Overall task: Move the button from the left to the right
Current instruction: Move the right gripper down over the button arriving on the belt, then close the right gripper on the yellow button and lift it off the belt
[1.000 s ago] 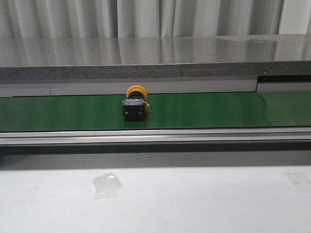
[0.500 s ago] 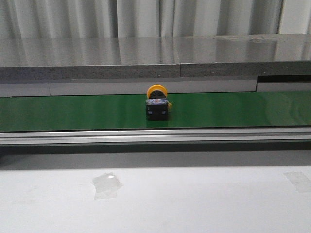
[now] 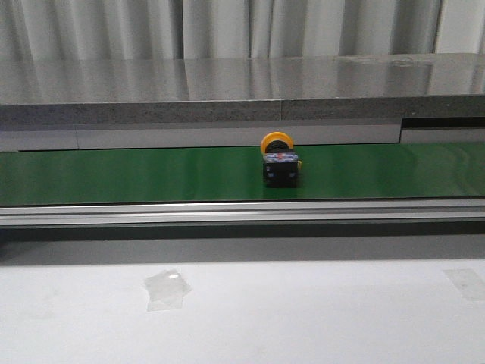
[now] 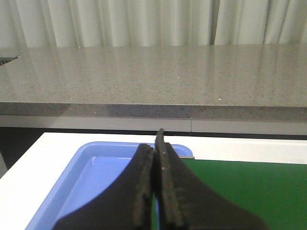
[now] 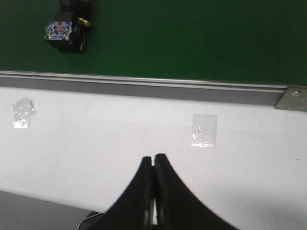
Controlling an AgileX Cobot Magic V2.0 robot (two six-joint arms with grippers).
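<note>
The button, a yellow-orange cap behind a black blocky body, rests on the green conveyor belt a little right of centre in the front view. The right wrist view also catches the button, far from my right gripper, which is shut and empty over the white table. My left gripper is shut with nothing in it, hovering over a blue tray at the belt's end. Neither gripper appears in the front view.
A grey stone counter runs behind the belt, with curtains beyond. An aluminium rail borders the belt's near side. Clear tape patches lie on the white table.
The button has travelled rightward along the belt, from left of centre to right of centre, with nothing holding it.
</note>
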